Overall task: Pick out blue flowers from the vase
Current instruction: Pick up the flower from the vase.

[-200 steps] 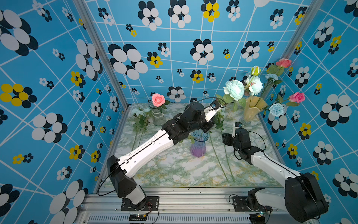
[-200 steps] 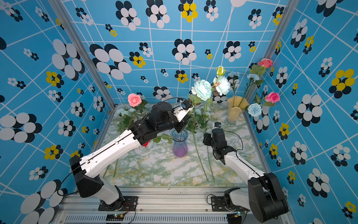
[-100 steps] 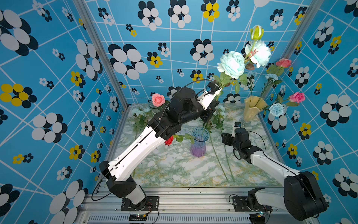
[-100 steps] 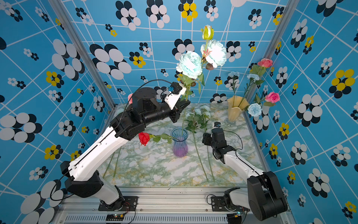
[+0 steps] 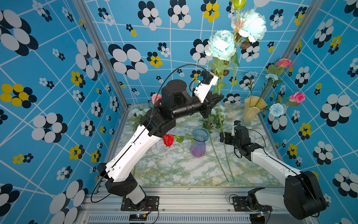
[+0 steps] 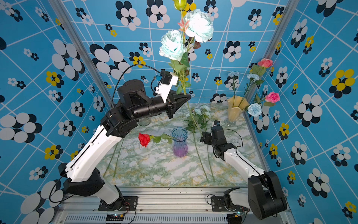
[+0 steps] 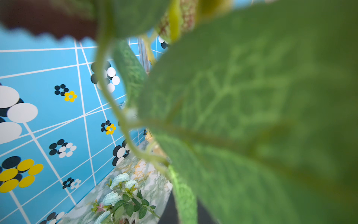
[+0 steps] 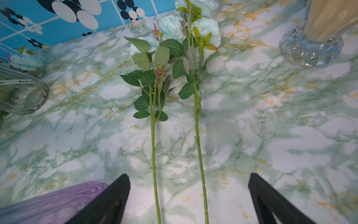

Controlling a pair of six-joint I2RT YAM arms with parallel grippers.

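My left gripper is raised high and shut on the stem of a spray of blue flowers with two large pale blooms. The spray hangs clear of the blue-purple vase, which holds one red rose. A leaf fills the left wrist view and hides the jaws. My right gripper stands open, low beside the vase. Under it two stems of other blue flowers lie on the table.
A yellow vase at the back right holds small blue carnations and pink roses. A clear glass vase with a pink rose stands at the back left. More flowers lie near it.
My left arm has risen and carried the blue spray up out of the vase; the red rose stayed behind. My right gripper's jaws have spread wider.
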